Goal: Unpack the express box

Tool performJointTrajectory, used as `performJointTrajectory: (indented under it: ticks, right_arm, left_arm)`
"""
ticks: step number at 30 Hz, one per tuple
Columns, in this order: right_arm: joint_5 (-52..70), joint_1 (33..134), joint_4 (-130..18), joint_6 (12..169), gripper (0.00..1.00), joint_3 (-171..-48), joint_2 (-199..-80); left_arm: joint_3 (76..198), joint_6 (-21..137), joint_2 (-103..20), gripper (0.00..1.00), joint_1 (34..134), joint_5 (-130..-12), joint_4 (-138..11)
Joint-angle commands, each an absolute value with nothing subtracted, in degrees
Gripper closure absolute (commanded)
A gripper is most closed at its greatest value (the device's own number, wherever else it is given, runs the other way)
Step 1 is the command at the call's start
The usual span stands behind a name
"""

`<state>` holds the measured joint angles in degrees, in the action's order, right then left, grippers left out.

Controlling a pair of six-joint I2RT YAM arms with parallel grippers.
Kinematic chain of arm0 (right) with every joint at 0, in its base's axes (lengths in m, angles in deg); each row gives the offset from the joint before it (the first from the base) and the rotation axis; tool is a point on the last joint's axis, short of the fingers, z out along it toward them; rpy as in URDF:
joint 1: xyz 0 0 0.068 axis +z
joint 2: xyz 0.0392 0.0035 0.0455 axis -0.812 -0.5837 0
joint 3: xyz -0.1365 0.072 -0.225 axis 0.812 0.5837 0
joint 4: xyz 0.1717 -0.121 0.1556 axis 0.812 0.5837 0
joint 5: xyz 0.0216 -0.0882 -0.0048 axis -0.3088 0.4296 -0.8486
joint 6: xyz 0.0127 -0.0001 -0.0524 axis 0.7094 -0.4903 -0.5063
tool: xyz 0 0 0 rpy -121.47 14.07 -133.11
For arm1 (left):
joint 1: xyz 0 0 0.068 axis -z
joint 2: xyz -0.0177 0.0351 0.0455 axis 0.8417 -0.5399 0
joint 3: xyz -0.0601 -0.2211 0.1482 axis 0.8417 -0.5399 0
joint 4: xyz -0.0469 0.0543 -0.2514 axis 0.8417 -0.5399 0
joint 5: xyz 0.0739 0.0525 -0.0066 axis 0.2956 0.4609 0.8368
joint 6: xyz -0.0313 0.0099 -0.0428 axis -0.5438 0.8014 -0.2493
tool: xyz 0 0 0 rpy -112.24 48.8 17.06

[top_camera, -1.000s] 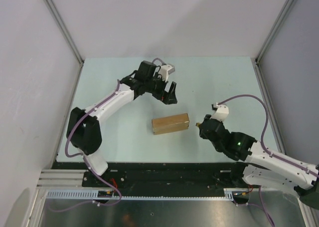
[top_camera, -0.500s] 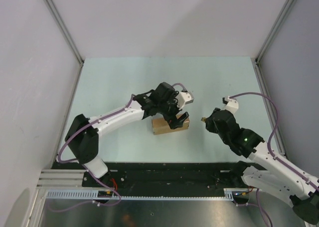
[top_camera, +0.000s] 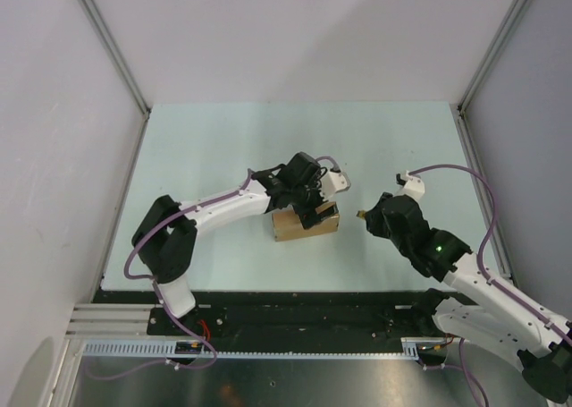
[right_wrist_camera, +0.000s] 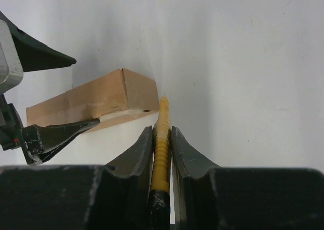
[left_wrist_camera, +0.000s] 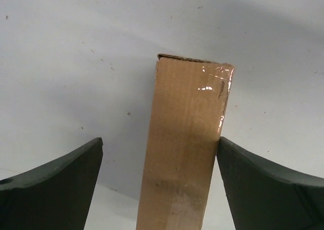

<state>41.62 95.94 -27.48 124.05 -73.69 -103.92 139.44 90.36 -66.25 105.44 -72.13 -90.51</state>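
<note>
The express box [top_camera: 299, 224] is a small oblong brown carton lying flat mid-table. My left gripper [top_camera: 319, 209] is open and sits low over its right end. In the left wrist view the box [left_wrist_camera: 185, 139] runs between the two fingers [left_wrist_camera: 55, 182]. The right finger meets the box's edge and the left finger stands apart. My right gripper [top_camera: 366, 217] is shut on the slim yellow-and-black utility knife [right_wrist_camera: 162, 134], just right of the box. The knife tip points near the box's end [right_wrist_camera: 136, 91].
The table mat [top_camera: 206, 148] is pale green, with grey walls at the back and sides. A black rail [top_camera: 295, 304] runs along the near edge by the arm bases. The left gripper's fingers [right_wrist_camera: 61, 134] show at the left of the right wrist view.
My left arm swung from the back of the table to the box and came down over its right end. My right gripper shifted slightly back with the knife.
</note>
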Motion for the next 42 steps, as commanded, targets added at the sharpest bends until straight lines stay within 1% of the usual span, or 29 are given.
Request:
performJointTrajectory:
  ticks: [1, 2, 4, 5, 7, 8, 12, 13, 15, 16, 18, 19, 25, 42]
  right_arm:
    - [39.7, 95.3, -31.1, 122.8, 1.0, -73.4, -103.9]
    - [38.8, 95.2, -31.7, 122.5, 1.0, -73.3, -104.2]
    - [37.9, 95.2, -33.6, 121.8, 1.0, -73.1, -104.5]
    - [37.3, 95.2, -34.2, 121.4, 1.0, -73.0, -104.9]
    - [36.8, 95.2, -36.1, 121.0, 1.0, -72.8, -105.1]
    - [36.4, 95.2, -36.8, 120.5, 1.0, -72.8, -105.2]
    - [36.1, 94.9, -39.8, 120.0, 1.0, -72.4, -105.4]
    - [35.4, 94.8, -40.3, 119.9, 1.0, -72.4, -105.4]
    - [34.4, 94.2, -41.3, 119.9, 1.0, -72.0, -105.6]
    - [33.5, 93.9, -41.6, 119.8, 1.0, -71.8, -105.6]
    - [32.2, 93.3, -42.6, 119.8, 1.0, -71.1, -105.4]
    - [30.9, 93.1, -42.9, 119.9, 1.0, -70.9, -105.4]
    - [27.5, 92.5, -46.0, 117.7, 1.0, -68.8, -105.6]
    - [28.2, 92.4, -46.9, 116.3, 1.0, -68.1, -106.1]
  left_arm:
    - [139.6, 95.8, -66.5, 0.06, 105.8, -75.7, -88.3]
    - [139.7, 95.5, -66.9, 0.12, 105.8, -75.8, -88.4]
    - [139.8, 94.4, -67.5, 0.17, 105.8, -76.5, -88.3]
    - [139.8, 94.0, -67.5, 0.21, 105.8, -76.8, -88.3]
    - [139.4, 93.7, -67.8, 0.24, 105.9, -76.3, -88.3]
    - [139.2, 93.7, -68.0, 0.27, 106.0, -75.7, -88.3]
    - [137.6, 94.5, -68.1, 0.33, 107.2, -72.9, -88.3]
    - [137.2, 94.5, -68.1, 0.36, 107.2, -72.5, -88.3]
    - [136.4, 94.4, -67.8, 0.39, 107.5, -70.9, -87.6]
    - [135.9, 94.5, -67.2, 0.42, 107.7, -70.5, -87.3]
    - [134.2, 94.8, -66.3, 0.45, 108.4, -69.0, -85.6]
    - [133.5, 95.0, -65.6, 0.48, 108.6, -68.5, -85.1]
    - [130.4, 95.3, -64.9, 0.57, 109.2, -67.1, -82.5]
    - [129.8, 95.7, -65.2, 0.62, 109.2, -66.5, -82.1]
